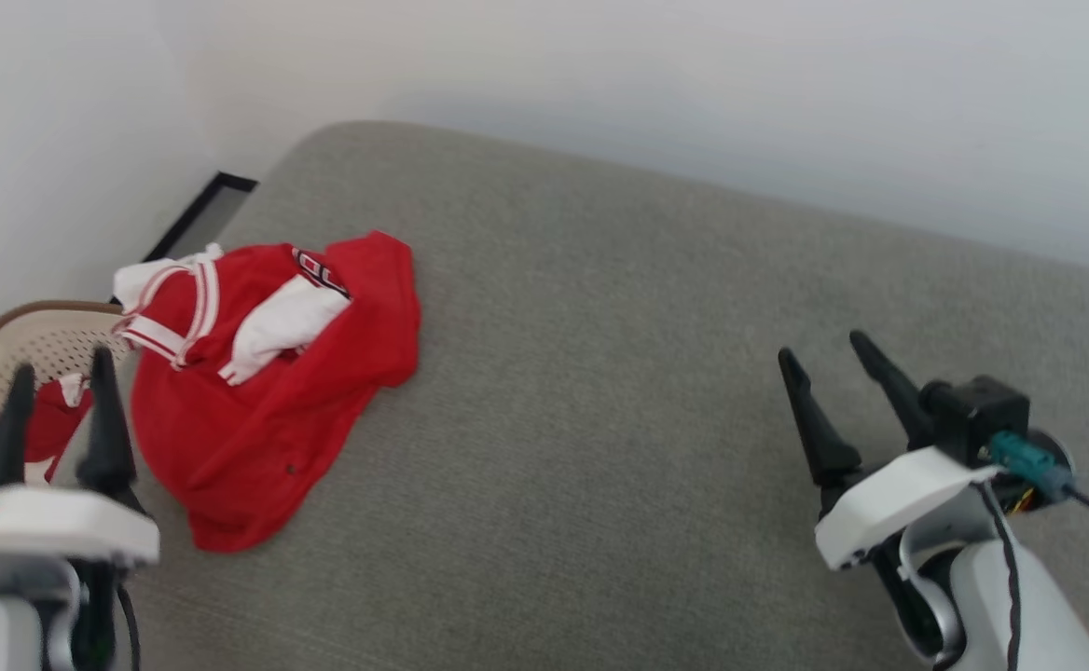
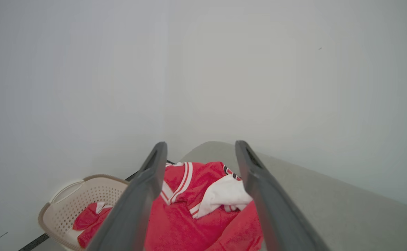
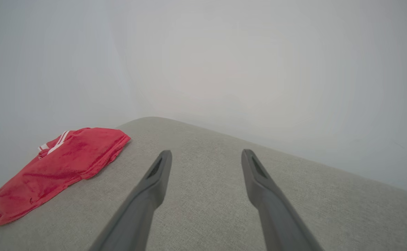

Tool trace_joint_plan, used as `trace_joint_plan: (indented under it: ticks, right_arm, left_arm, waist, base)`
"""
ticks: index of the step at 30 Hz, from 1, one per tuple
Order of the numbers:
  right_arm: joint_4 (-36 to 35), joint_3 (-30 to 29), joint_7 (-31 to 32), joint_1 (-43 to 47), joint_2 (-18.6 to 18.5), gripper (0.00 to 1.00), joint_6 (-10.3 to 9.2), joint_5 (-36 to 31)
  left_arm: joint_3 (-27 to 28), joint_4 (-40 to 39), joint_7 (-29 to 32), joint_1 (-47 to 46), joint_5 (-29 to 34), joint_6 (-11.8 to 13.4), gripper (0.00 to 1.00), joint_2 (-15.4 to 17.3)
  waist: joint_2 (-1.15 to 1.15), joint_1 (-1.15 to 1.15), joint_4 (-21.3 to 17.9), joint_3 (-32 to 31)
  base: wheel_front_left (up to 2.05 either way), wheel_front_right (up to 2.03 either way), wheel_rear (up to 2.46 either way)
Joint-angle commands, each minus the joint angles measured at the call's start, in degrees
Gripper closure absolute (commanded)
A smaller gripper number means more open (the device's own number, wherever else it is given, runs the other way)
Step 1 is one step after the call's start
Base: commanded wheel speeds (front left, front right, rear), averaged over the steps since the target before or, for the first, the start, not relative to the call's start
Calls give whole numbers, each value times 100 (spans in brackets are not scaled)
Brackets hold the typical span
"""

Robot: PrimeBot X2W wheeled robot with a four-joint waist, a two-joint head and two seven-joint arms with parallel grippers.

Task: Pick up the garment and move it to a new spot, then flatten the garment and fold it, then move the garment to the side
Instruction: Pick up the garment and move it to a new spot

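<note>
Grey cushion [image 1: 647, 373]: rounded far-left corner, far edge running along the white wall [image 1: 694, 84]. Its left edge sits beside a beige perforated basket [image 1: 13, 349] with a red cloth [image 1: 50, 419] inside. The garment [image 1: 265, 391] lies crumpled on the cushion's left side, close to that edge, white sleeve on top. From there open grey surface stretches right. Left gripper [image 1: 62, 362] hovers over the basket rim just left of the garment, jaws spread wide, gripping nothing. Right gripper [image 1: 820, 347] hangs over the open cushion, well apart from the garment, jaws equally wide and holding nothing.
</note>
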Motion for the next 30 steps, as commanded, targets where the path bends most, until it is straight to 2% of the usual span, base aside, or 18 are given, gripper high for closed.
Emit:
trace_joint_plan:
  ticks: [1, 8, 17, 24, 27, 28, 30]
  right_arm:
    - [-69, -12, 40, -115, -45, 0, 0, -42]
    - [-327, -112, 182, -351, -153, 0, 0, -137]
    - [-679, -145, 416, -712, -315, 0, 0, -241]
    - [-998, -225, 646, -815, -459, 0, 0, -281]
    - [-1161, -253, 751, -827, -498, 0, 0, -286]
    - [-1245, -259, 814, -829, -531, 0, 0, -290]
    - [-1291, -268, 839, -825, -537, 0, 0, -278]
  left_arm:
    - [1, 129, 34, -249, -91, -90, 0, 81]
    - [-82, 1103, 304, -1295, -453, -323, 0, 388]
    - [-333, 2730, 718, -2646, -882, -444, 0, 780]
    - [-592, 4068, 1358, -3471, -1040, -457, 0, 930]
    - [-636, 4636, 1772, -3772, -1133, -455, 0, 917]
    - [-679, 5001, 2081, -3939, -1171, -429, 0, 920]
    - [-681, 5157, 2183, -4025, -1194, -409, 0, 915]
  waist:
    - [0, 0, -154, 208]
    - [0, 0, -448, 803]
    - [0, 0, -838, 1647]
    - [0, 0, -1011, 2136]
    - [0, 0, -1054, 2290]
    - [0, 0, -1079, 2366]
    - [0, 0, -1091, 2400]
  base:
    - [0, 0, 0]
    - [0, 0, 0]
    - [0, 0, 0]
    - [0, 0, 0]
    - [0, 0, 0]
    - [0, 0, 0]
    - [0, 0, 0]
